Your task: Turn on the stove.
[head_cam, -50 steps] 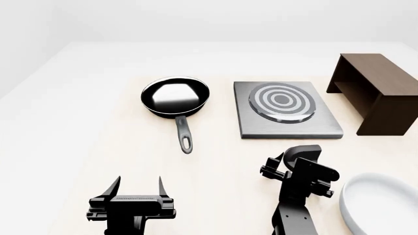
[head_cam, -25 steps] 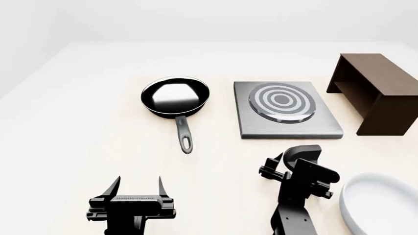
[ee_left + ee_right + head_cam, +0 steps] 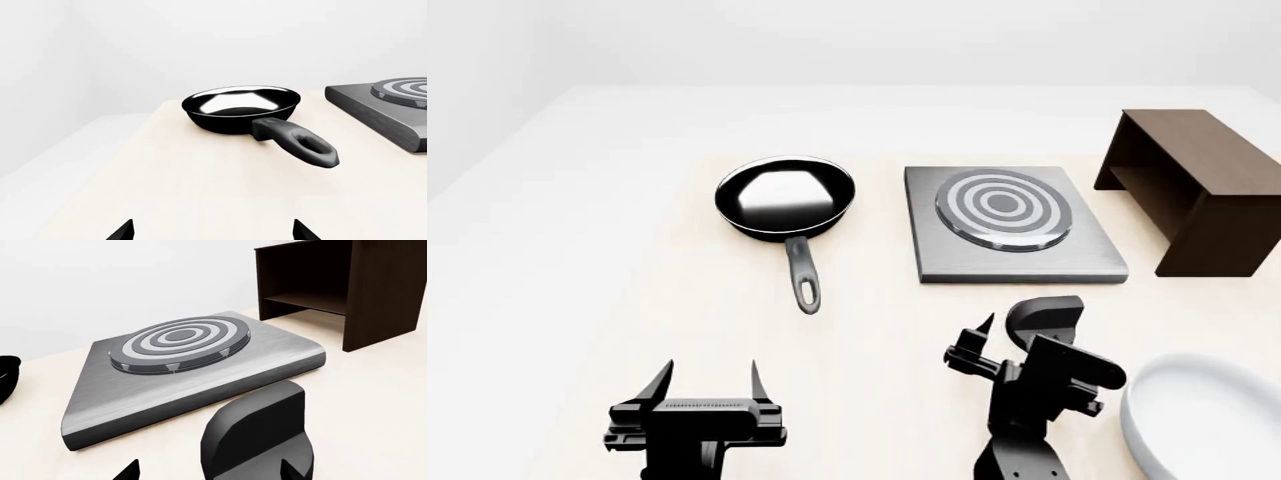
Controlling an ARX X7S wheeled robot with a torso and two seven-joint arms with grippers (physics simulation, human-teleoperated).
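Observation:
The stove is a flat grey slab point(image 3: 1017, 255) with a ringed burner point(image 3: 1004, 206); it also shows in the right wrist view point(image 3: 200, 380) and at the edge of the left wrist view point(image 3: 387, 112). Its separate black knob point(image 3: 1049, 313) stands on the table in front of the slab. My right gripper point(image 3: 1004, 340) is open right in front of the knob. In the right wrist view the knob point(image 3: 257, 435) fills the space between the spread fingertips of that gripper point(image 3: 208, 474), closer to one finger. My left gripper point(image 3: 711, 378) is open and empty over bare table; only its fingertips show in the left wrist view point(image 3: 213, 235).
A black frying pan point(image 3: 785, 197) lies left of the stove, handle toward me; it also shows in the left wrist view point(image 3: 240, 107). A dark brown shelf point(image 3: 1194, 185) stands right of the stove. A white dish point(image 3: 1208, 415) sits at the near right, beside my right arm.
My right gripper has turned a little and shifted slightly left and down beside the knob. The left arm, the knob and the stove have not moved.

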